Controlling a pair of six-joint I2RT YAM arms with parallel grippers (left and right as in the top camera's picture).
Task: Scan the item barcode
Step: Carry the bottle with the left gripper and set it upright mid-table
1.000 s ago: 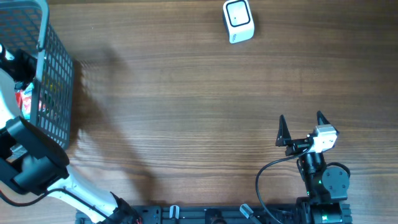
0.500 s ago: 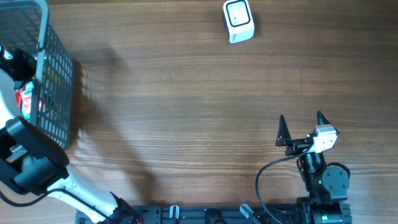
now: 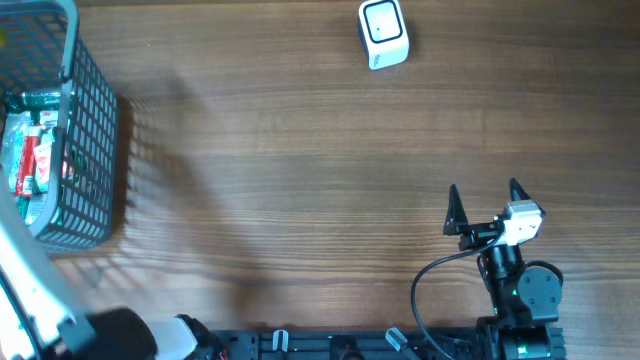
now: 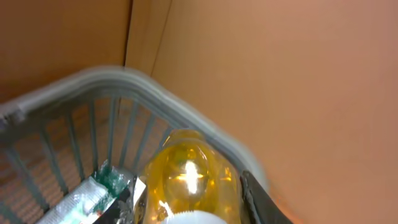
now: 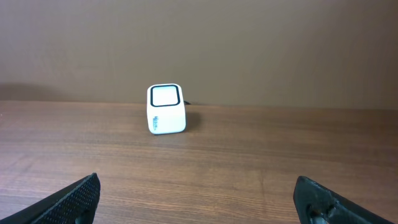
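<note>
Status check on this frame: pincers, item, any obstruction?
Left pincer gripping bottle by basket rim. Right pincer open, idle. Scanner upright, nothing blocking it.

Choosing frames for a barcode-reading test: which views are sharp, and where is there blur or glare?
Left wrist: blurred throughout, basket rim soft, a bright glare spot on the yellow bottle. Right wrist: scanner crisp and evenly lit. Overhead: table grain sharp, the basket throwing a soft shadow beside it, the left arm blurred.
</note>
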